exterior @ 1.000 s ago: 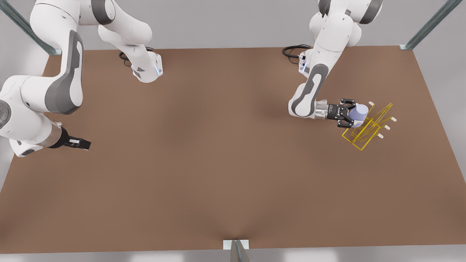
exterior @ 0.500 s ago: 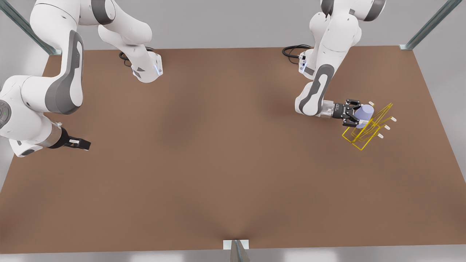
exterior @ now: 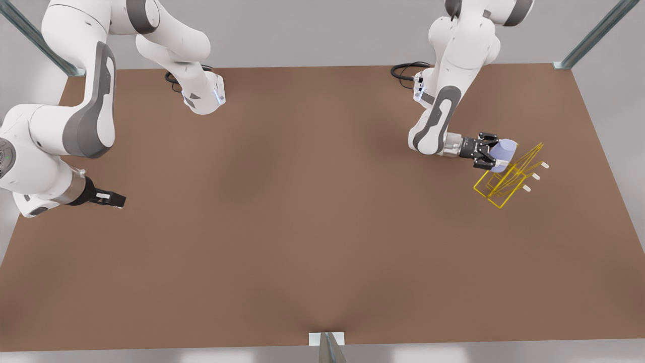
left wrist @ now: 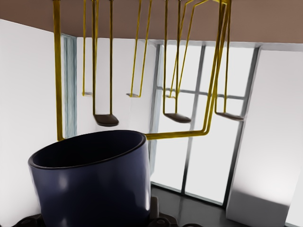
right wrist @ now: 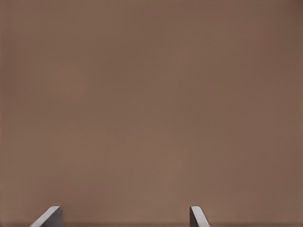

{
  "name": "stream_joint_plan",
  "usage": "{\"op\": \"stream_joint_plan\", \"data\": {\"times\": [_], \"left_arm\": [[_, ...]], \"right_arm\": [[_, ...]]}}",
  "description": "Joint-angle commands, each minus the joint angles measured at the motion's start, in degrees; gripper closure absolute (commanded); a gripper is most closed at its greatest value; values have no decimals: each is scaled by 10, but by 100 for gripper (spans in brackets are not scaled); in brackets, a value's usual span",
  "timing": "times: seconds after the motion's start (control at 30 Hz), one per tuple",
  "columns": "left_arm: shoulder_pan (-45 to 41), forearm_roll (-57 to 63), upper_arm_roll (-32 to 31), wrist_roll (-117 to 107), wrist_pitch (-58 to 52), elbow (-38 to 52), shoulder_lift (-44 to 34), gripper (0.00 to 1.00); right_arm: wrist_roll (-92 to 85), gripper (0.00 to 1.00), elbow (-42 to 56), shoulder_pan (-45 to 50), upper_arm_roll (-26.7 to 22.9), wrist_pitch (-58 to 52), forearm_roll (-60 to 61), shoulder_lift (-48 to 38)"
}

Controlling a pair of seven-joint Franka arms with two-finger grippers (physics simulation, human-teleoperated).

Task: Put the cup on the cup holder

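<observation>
Right gripper, lower left of the front view: dark, w/ pale pads; arm waits over the bare surface. In the right wrist view 2 grey fingertips stand well apart w/ nothing between them, so released. Surface is flat matte brown, no texture to speak of.

Two white, glossy, rounded arms w/ grey joint panels, 1 each side of the front view.

Left gripper, right of centre in the front view: black, blocky, pointing toward the front view's right, clenched on the cup. Cup is 1 smooth, plain, tapered lavender-blue piece, no handle, held upside down w/ its open end toward the table; it overlaps the holder's upper left wires, contact can't be told. In the left wrist view the cup looks dark navy, slightly glossy, w/ a round thin rim.

Cup holder: 1 rack of thin yellow wire, slanted frames; 3 short white-tipped pegs countable on its right edge in the front view. Left wrist view shows the wires just beyond the cup rim.
</observation>
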Motion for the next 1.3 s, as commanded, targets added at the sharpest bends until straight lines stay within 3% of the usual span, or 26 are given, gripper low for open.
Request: {"op": "stream_joint_plan", "data": {"times": [0.0,0.3,0.33,0.57,0.63,0.67,0.7,0.73,0.77,0.83,0.87,0.9,0.97,1.03,1.1,1.27], "left_arm": [[0,-2,0,-43,-4,0,6,20],[-1,-2,-4,-57,-5,5,29,20],[-1,-2,-4,-56,-11,7,32,1],[0,-6,-19,-40,-25,35,29,0],[0,-13,-50,81,-24,138,-33,0],[0,-75,-64,186,-8,245,-73,0],[0,-275,-86,276,-10,468,-64,0],[1,-416,-86,270,-25,624,-18,0],[14,-587,-79,129,-25,739,40,0],[107,-893,-80,-339,3,802,86,0],[134,-927,-79,-354,-23,818,77,0],[162,-927,-81,-322,-107,896,73,0],[193,-905,-82,-191,-127,876,-27,0],[192,-888,-83,-186,-61,772,-108,0],[193,-888,-83,-101,5,717,-118,0],[194,-888,-82,-99,1,717,-116,0]], "right_arm": [[0,0,0,0,0,0,0,0],[0,0,0,3,1,0,0,0],[0,0,0,3,1,0,0,0],[0,0,0,2,1,0,-1,0],[0,0,0,3,1,0,-1,0],[0,0,0,2,0,0,0,0],[0,0,0,2,1,0,0,0],[0,0,0,1,1,0,0,0],[0,0,0,0,1,0,0,0],[0,0,0,3,1,0,0,0],[1,0,0,3,1,0,0,0],[0,0,0,4,1,0,0,0],[-6,0,-1,5,1,0,2,0],[-93,0,0,-2,2,0,8,2],[-94,0,0,-1,2,0,9,3],[-94,0,0,-1,2,0,8,2]]}}
